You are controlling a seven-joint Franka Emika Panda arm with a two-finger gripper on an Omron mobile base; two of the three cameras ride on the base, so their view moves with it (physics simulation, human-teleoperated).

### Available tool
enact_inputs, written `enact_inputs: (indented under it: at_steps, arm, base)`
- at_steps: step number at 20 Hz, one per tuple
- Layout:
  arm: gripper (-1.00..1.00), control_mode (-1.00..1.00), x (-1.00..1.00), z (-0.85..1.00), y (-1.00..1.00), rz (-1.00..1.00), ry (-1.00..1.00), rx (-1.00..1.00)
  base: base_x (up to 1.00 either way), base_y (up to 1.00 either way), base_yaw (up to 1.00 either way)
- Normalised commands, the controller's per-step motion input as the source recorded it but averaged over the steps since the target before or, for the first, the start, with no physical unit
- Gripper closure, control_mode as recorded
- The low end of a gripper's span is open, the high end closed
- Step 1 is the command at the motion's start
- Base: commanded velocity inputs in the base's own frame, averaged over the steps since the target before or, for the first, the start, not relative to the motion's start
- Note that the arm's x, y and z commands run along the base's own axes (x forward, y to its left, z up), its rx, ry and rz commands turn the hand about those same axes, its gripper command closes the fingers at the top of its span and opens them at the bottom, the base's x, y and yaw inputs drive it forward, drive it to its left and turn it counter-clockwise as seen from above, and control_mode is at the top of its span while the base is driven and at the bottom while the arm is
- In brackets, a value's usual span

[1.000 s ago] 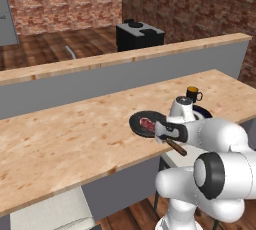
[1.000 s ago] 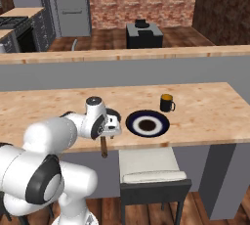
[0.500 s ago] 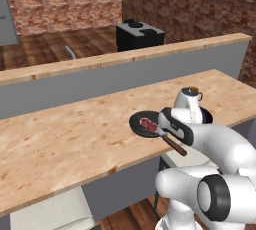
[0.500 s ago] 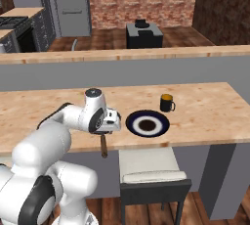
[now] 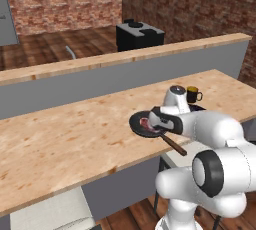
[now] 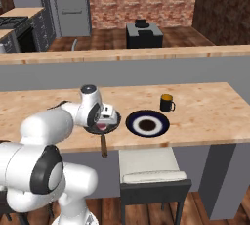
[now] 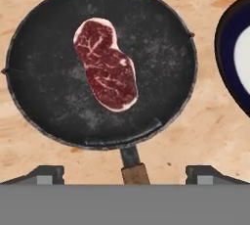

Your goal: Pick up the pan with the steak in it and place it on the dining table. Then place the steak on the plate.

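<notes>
The pan (image 7: 63,97) sits flat on the dining table (image 5: 65,144), near the table's front edge, with its brown handle (image 6: 103,146) reaching out past that edge toward the robot. The steak (image 7: 106,63) lies inside the pan, a little off centre, with its long side running roughly toward the handle; its pale fat rim is clear in the hand view. The gripper (image 7: 125,172) hangs above the pan, pointing down at it, with its jaws wide apart and nothing between them; the two finger tips (image 7: 46,174) stand on either side of the handle's near end without touching it. In the right base view the hand covers much of the pan, and a strip of red meat shows just below it. The plate (image 6: 147,124) rests on the table just beside the pan, on the robot's right, the two rims close together but apart; its centre shows a dark brown disc inside a white ring. A dark mug (image 6: 167,103) with a yellow inside stands on the table a little beyond the plate, farther from the robot. Behind the table runs a higher wooden ledge (image 5: 120,58) on a grey wall, and a stool (image 6: 151,170) with a white cushion stands under the table's edge near the plate.
</notes>
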Motion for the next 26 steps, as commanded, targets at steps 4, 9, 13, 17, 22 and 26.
enact_inputs:
  at_steps: [4, 9, 13, 17, 22, 26]
  arm:
    - [-1.0, -1.0, 0.72, 0.0, 0.24, -0.05, 0.01, -0.03]
    - [-1.0, -1.0, 0.65, 0.0, 0.11, -0.02, 0.03, -0.01]
    - [-1.0, -1.0, 0.19, -0.03, 0.0, 0.0, 0.01, 0.0]
    - [-1.0, -1.0, 0.0, 0.0, 0.0, 0.0, 0.0, 0.0]
    - [-1.0, -1.0, 0.0, -0.1, 0.0, 0.02, 0.01, 0.0]
    - [-1.0, -1.0, 0.0, -0.15, 0.0, 0.08, 0.02, 0.0]
  base:
    - [0.0, 0.0, 0.0]
    - [0.0, 0.0, 0.0]
    - [0.0, 0.0, 0.0]
    - [0.0, 0.0, 0.0]
    - [0.0, 0.0, 0.0]
    - [0.0, 0.0, 0.0]
